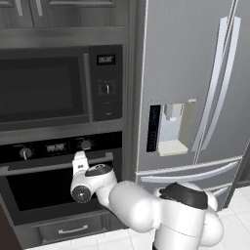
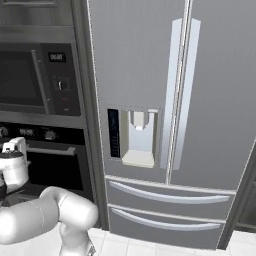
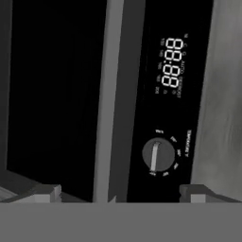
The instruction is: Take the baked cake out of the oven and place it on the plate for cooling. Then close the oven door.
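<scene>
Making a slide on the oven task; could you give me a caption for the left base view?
Open gripper at the closed oven door's silver handle, below the microwave.

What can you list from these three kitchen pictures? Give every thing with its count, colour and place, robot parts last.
microwave: one, dark, built in above the oven.
oven: one, black, below the microwave, two round knobs and a lit display.
oven door: one, black, shut, silver bar handle across its top.
drawer: one, grey, under the oven.
fridge: one, silver, right of the oven, dispenser in its left door.
upper cabinets: grey, above the microwave.
floor: white tiles.
hand: one, white, open, at the oven door's handle.
</scene>
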